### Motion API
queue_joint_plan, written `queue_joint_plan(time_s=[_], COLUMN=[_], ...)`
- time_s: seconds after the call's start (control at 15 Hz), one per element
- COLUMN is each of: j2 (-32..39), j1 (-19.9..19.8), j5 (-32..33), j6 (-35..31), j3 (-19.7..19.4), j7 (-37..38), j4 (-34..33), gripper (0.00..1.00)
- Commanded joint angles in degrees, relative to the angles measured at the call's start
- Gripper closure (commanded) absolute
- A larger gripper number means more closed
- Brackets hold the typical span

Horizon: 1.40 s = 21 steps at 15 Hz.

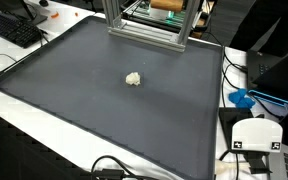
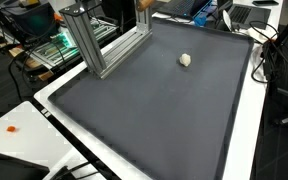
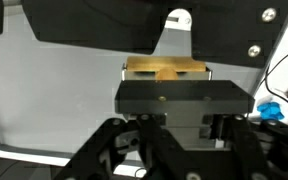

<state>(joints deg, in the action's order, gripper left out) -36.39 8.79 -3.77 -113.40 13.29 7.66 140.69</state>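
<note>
The white counter [image 1: 29,118] is covered over most of its top by a large dark grey mat [image 1: 94,110]. On the mat are a small white lump [image 1: 133,78] near the middle and a metal frame [image 1: 149,30] standing at one edge. A keyboard [image 1: 14,30] lies on the counter beside the mat.

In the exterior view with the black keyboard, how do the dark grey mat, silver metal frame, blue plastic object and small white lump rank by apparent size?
Largest: dark grey mat.
Next: silver metal frame, cut off by the top edge.
Then: blue plastic object.
Smallest: small white lump.
</note>
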Motion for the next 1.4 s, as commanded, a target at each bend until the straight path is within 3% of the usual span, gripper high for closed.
queue_joint_plan(time_s=[0.0, 0.13, 0.2, 0.27, 0.67, 0.73, 1.13, 1.33], j2=[5.0, 7.6, 4.7, 5.7, 6.0, 6.0, 14.9, 20.3], j1=[0.4, 0.8, 0.6, 0.6, 0.7, 0.7, 0.1, -1.3], j5=[1.3, 0.8, 0.9, 0.9, 0.9, 0.9, 0.7, 2.1], j6=[-3.7, -6.8, -5.1, -5.5, -5.5, -5.5, -19.4, -24.2], j3=[-2.0, -2.8, -2.1, -2.2, -2.2, -2.2, -0.9, 0.0], j7=[-4.5, -6.7, -4.4, -4.7, -4.6, -4.6, -1.2, 4.9], j4=[-4.8, -6.3, -4.0, -4.5, -4.4, -4.4, -6.2, -7.5], gripper=[0.71, 0.71, 0.71, 0.46, 0.46, 0.71, 0.71, 0.71])
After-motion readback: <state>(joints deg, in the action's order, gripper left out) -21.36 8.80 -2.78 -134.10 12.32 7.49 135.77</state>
